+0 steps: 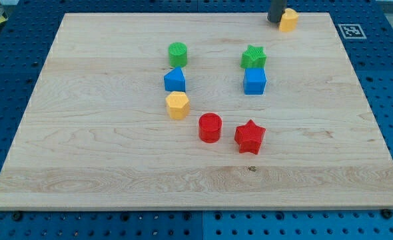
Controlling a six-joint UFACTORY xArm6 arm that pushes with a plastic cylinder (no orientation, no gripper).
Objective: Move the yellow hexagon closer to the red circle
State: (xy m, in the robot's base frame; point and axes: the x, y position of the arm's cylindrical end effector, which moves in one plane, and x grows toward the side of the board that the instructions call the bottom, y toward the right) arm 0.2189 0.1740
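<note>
Yellow hexagon (177,105) seen just left of and above red circle (210,127), below blue block (174,80), my tip (276,21) placed at table (83,153) top edge, touching a second yellow block (288,20), no claw fitted.

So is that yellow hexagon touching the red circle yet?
No. The yellow hexagon sits up-left of the red circle, bare wood showing between them.

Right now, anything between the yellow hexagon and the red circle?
No. In the camera view, only bare board separates the yellow hexagon from the red circle. My tip sits far off at the view's top.
</note>
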